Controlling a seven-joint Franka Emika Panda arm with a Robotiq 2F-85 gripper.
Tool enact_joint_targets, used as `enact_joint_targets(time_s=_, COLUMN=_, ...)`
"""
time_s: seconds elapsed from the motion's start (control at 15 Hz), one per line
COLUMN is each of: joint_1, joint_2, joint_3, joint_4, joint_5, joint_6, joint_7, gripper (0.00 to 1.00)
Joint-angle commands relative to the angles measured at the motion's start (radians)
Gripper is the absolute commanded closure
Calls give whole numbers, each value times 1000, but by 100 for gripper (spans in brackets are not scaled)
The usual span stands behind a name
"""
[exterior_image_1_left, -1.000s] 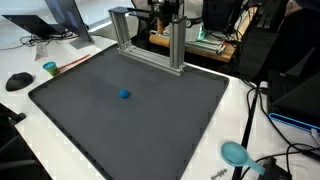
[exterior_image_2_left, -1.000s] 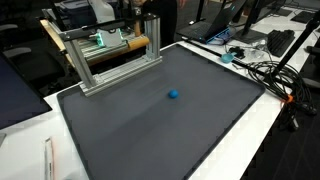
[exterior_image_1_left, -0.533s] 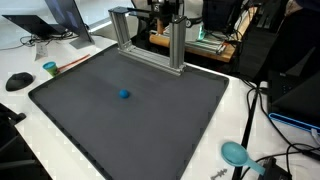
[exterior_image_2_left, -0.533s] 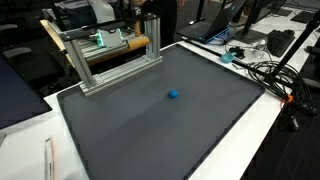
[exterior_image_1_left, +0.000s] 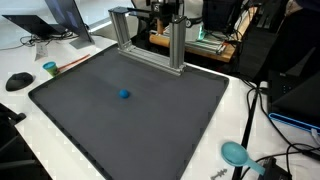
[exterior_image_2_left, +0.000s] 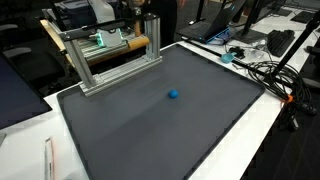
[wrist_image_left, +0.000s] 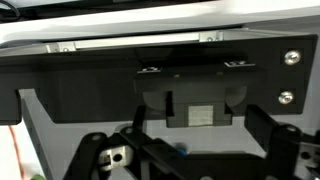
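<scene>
Wrist view: the gripper (wrist_image_left: 188, 165) has its jaws wide apart and holds nothing. In an exterior view, from the left: a mouse (exterior_image_1_left: 18, 81), a cup (exterior_image_1_left: 50, 68), then the ball (exterior_image_1_left: 124, 95) lying alone on the mat (exterior_image_1_left: 90, 130), with the frame (exterior_image_1_left: 176, 45) behind. By my judgement 0 steps are done: the ball is untouched, so reaching and gripping remain.
</scene>
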Motion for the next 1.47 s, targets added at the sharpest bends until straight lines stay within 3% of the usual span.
enact_joint_targets(time_s=0.0, joint_1=2, joint_2=-20, joint_3=-7, joint_4=-23, joint_5=-5, joint_6=0, joint_7=-16, gripper=0)
enact_joint_targets(time_s=1.13, joint_1=12, joint_2=-61, joint_3=-36, joint_4=-60, joint_5=22, joint_6=-33, joint_7=-69, gripper=0)
enact_joint_targets(time_s=1.2, joint_1=13, joint_2=-64, joint_3=-37, joint_4=-62, joint_5=23, joint_6=-31, joint_7=-73, gripper=2)
enact_joint_targets(time_s=1.27, joint_1=13, joint_2=-65, joint_3=-39, joint_4=-61, joint_5=26, joint_6=-30, joint_7=-75, gripper=25)
enact_joint_targets(time_s=1.4, joint_1=13, joint_2=-65, joint_3=-40, joint_4=-57, joint_5=28, joint_6=-30, joint_7=-76, gripper=32)
